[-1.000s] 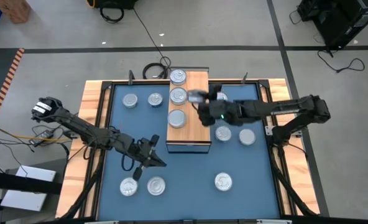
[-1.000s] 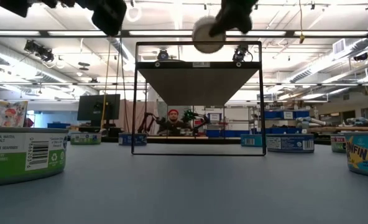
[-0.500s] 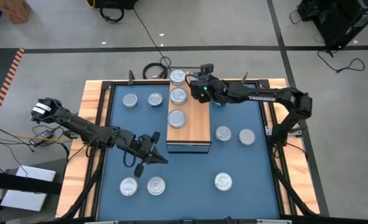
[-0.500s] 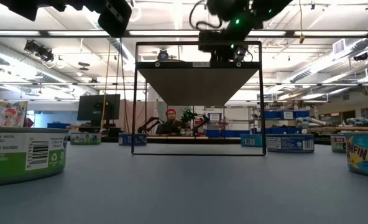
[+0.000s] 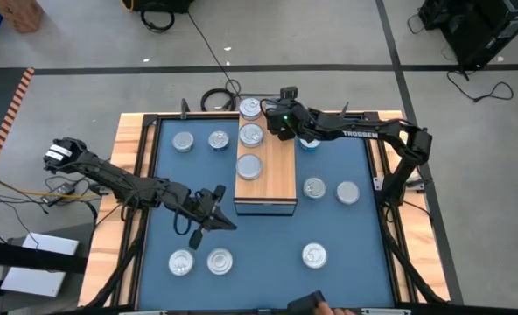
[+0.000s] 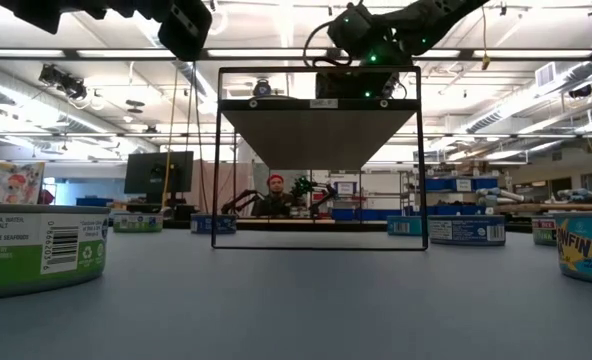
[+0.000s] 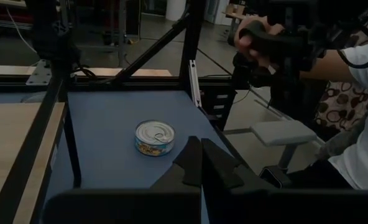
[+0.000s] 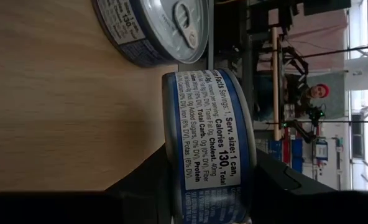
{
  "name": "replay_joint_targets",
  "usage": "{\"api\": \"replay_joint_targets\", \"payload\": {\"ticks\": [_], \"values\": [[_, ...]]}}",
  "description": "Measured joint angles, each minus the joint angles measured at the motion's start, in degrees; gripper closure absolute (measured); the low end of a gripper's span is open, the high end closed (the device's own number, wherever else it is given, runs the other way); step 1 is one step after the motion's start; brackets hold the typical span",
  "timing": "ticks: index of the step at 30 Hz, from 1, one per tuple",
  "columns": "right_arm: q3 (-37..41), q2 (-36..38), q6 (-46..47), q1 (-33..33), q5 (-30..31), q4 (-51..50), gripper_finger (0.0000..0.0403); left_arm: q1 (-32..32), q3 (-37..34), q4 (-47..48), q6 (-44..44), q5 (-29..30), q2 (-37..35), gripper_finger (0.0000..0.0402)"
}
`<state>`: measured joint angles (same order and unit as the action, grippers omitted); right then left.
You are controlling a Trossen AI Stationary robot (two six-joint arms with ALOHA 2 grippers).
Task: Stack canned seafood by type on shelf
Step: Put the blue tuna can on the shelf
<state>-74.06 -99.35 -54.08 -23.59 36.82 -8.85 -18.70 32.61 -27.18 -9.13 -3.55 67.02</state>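
The shelf is a wood-topped block in the middle of the blue mat. Three silver-lidded cans of seafood stand in a row along its left side. My right gripper is over the shelf's far right part, partly open around a blue-labelled can next to the farthest can. In the low view it sits right at the shelf's top. My left gripper is shut and touches nothing above the mat, off the shelf's near left corner; a can lies ahead of it. My right gripper has the blue-labelled can between its two fingers, one finger on the lid side and the other on the bottom side. It reaches in slanting down from the table's right. The can lies flat, close over the wood; whether it rests there, I cannot tell.
Loose cans lie on the mat: two at the far left, two right of the shelf, one at the near right, two at the near left. A teal can shows under the right arm. A person's hand is at the near edge.
My right gripper has swung from the shelf's right edge toward the table's far edge and come down to the shelf top, rolling as it went. Its can, which faced the low camera lid-on high above the shelf, now lies flat at the shelf's far right.
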Motion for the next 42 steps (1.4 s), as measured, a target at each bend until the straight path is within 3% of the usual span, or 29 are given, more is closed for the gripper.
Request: {"api": "replay_joint_targets", "payload": {"ticks": [14, 31, 42], "values": [[0.0, 0.0, 2.0, -0.9, -0.9, -0.4, 0.0216, 0.0, 0.0, 0.4, -0.1, 0.0, 0.0, 0.0400], [0.0, 0.0, 8.6, -1.8, -5.5, -1.4, 0.0147, 0.0, 0.0, 1.3, -0.7, -1.3, 0.0, 0.0400], [0.0, 0.0, 12.7, -2.2, -8.3, -2.0, 0.0141, 0.0, 0.0, 2.3, -1.7, -1.3, 0.0, 0.0398]]}}
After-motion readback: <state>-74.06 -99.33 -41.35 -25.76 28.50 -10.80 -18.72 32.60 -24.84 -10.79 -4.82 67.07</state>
